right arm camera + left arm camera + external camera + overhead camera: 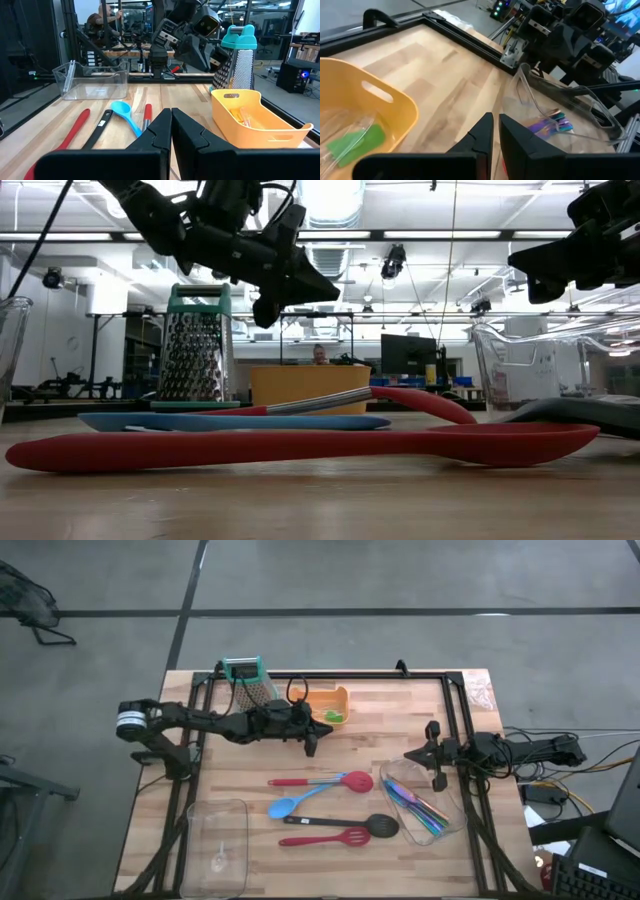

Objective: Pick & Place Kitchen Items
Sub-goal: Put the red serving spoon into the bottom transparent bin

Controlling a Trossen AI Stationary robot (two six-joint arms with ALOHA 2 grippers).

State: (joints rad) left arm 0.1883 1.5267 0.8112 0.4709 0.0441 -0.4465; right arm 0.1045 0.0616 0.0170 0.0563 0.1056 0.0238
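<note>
Four long-handled utensils lie flat mid-table: a red spoon [330, 781], a blue spoon [293, 803], a black spoon [352, 823] and a red slotted spatula [326, 838]. Blue-handled shiny cutlery [420, 806] lies in the clear bin [450, 825] at the right. A green piece [331, 717] sits in the orange tray [336, 700]. My left gripper [311, 748] hangs in the air just near of the tray and far of the red spoon, shut but for a thin slit, with nothing in it. My right gripper [410, 755] waits at the right edge, shut and empty, pointing level across the table.
A teal-topped box grater [248, 680] stands at the far left beside the orange tray. A second clear bin [215, 845] sits at the near left. Black frame rails [350, 675] run along the table's far and side edges. Bare wood lies between the tray and the right bin.
</note>
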